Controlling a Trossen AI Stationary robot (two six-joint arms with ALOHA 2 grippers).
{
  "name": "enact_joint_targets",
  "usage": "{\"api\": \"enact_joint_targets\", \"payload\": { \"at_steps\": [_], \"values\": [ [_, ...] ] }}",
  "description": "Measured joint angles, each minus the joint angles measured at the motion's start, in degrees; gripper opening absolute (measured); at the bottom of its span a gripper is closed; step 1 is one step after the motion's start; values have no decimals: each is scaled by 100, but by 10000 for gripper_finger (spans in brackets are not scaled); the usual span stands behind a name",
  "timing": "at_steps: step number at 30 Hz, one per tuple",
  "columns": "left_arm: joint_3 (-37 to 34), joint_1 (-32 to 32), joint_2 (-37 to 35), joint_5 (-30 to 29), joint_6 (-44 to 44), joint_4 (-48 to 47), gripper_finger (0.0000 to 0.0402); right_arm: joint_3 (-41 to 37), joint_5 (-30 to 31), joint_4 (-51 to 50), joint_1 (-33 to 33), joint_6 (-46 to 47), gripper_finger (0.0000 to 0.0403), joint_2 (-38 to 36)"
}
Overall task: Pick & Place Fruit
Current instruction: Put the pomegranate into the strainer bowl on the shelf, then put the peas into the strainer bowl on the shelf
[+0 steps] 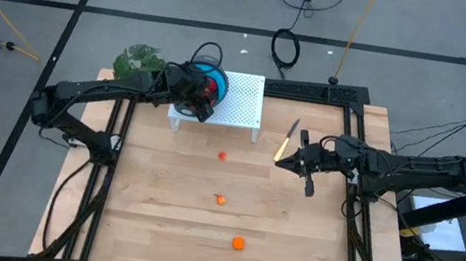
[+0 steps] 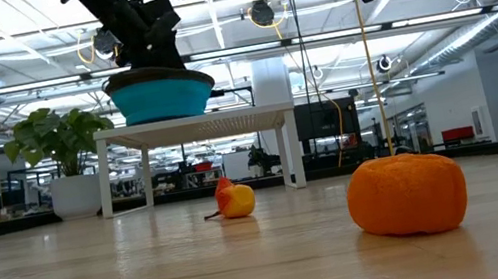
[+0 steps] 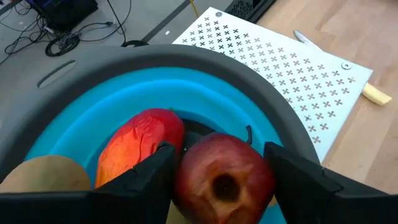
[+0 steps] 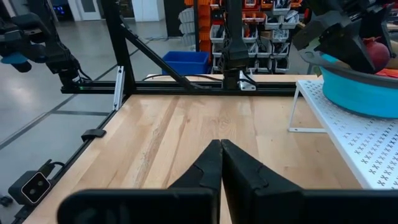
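Observation:
A blue bowl with a grey rim (image 3: 273,106) stands on a white perforated stand (image 1: 241,100) at the table's far side. My left gripper (image 3: 221,180) hovers over the bowl, part open around a dark red ball (image 3: 224,177). A longer red-orange piece (image 3: 140,146) and an olive-brown oval (image 3: 43,177) lie in the bowl. On the table lie an orange ball (image 1: 239,243) and two tiny orange-red bits (image 1: 221,199) (image 1: 222,155). My right gripper (image 1: 307,172) is shut and hangs above the table's right part, touching nothing. My left gripper has the dark red ball's two sides (image 3: 183,180) between its fingers (image 3: 152,171). It comes from above, slanting down into the bowl. The ball sits beside the other fruit in the bowl, its dimpled end facing the camera.
A slim pale-handled knife (image 1: 287,140) lies on the table right of the stand, near my right gripper. A green leafy plant (image 1: 138,61) stands at the far left corner. Black frame rails (image 1: 355,228) run along the table's sides. Bare wood lies between the fruit pieces.

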Motion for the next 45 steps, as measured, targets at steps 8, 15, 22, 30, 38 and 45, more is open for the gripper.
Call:
{"api": "enact_joint_targets", "payload": {
  "at_steps": [8,15,22,30,38,45],
  "values": [
    [174,-2,-11,-154,608,-10,283,0,0,0,0,0,1,0],
    [981,-60,-208,-214,474,-144,280,0,0,67,0,0,1,0],
    [1389,-536,-363,198,-451,-706,245,0,0,258,2,-72,1,0],
    [1397,-1518,-506,455,-665,-989,164,0,24,251,0,-85,1,0],
    [1344,-2424,-498,472,-894,-990,78,0,9,227,2,-85,4,15],
    [738,-2894,-492,471,-1126,-258,11,0,2,227,2,-31,4,22]
  ]
}}
